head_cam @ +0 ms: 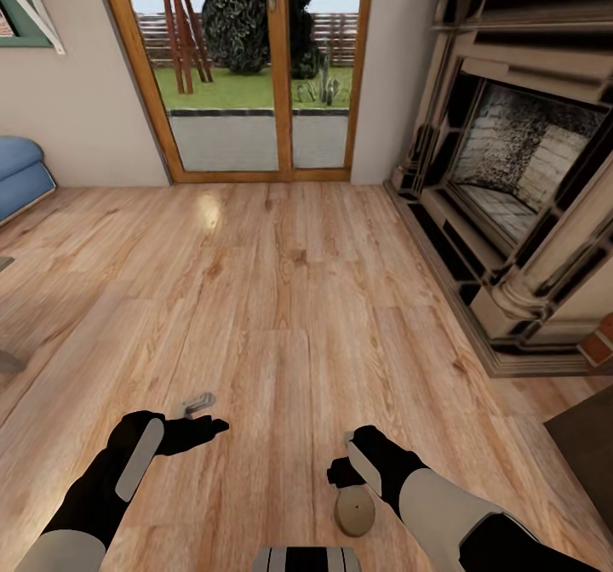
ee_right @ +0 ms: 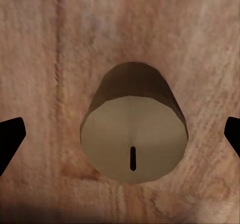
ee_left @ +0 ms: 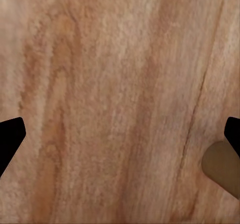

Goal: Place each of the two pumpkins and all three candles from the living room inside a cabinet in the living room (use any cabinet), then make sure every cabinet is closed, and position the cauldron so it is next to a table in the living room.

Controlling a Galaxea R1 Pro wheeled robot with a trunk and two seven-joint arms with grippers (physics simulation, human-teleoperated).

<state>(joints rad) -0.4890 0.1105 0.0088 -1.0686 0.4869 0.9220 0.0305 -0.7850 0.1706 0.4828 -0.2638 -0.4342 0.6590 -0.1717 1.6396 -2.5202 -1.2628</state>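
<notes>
One tan candle (head_cam: 355,511) stands upright on the wood floor, right under my right gripper (head_cam: 343,459). In the right wrist view the candle (ee_right: 134,134) sits centred between the two black fingertips (ee_right: 11,136), wick up. These are spread wide and do not touch it, so the gripper is open. My left gripper (head_cam: 203,415) hovers over bare floor to the left, open and empty. Its fingertips (ee_left: 10,136) show at the edges of the left wrist view, with a bit of the candle (ee_left: 222,168) at one side. The pumpkins, the cauldron and the table are out of view.
A stone fireplace (head_cam: 511,180) lines the right side. A glass patio door (head_cam: 255,70) is straight ahead. A blue sofa (head_cam: 21,172) sits at the far left. A dark brown furniture corner (head_cam: 587,444) juts in at the lower right.
</notes>
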